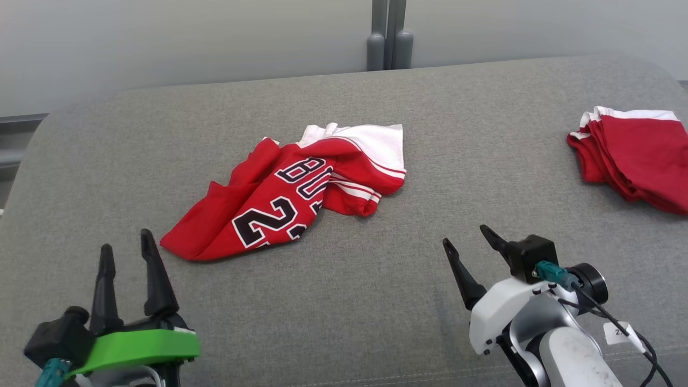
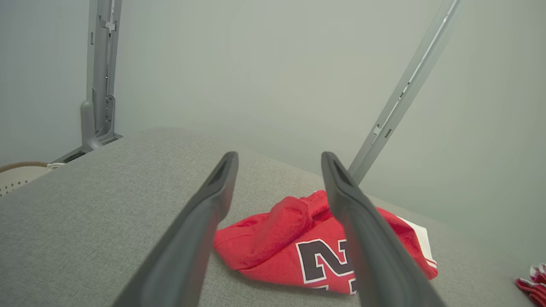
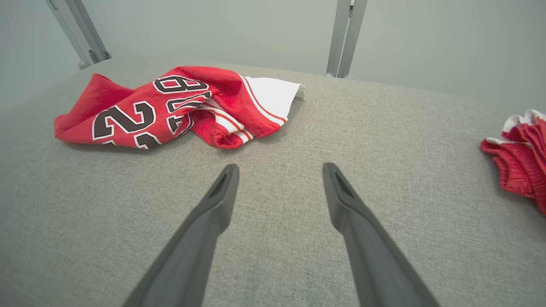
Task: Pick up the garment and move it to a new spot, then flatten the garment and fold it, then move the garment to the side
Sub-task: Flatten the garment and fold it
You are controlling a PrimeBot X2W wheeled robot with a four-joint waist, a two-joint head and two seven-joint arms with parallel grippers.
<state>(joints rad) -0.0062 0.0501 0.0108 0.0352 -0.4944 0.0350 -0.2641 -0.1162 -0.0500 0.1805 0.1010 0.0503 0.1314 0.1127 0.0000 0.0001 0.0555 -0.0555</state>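
Currently the crumpled red basketball jersey (image 1: 290,199) is seen mid-frame on the grey cushioned surface (image 1: 376,312), untouched. The left gripper (image 1: 126,239) at lower left and right gripper (image 1: 463,234) at lower right are held spread wide, empty. If several bunched layers are pinched together, the jersey could be lifted twisted and flattening hampered; the folded red stack (image 1: 634,156) at right might be snagged.

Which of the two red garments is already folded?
The red garment at the right edge of the grey surface, lying in neat layers; the numbered jersey in the middle lies crumpled.
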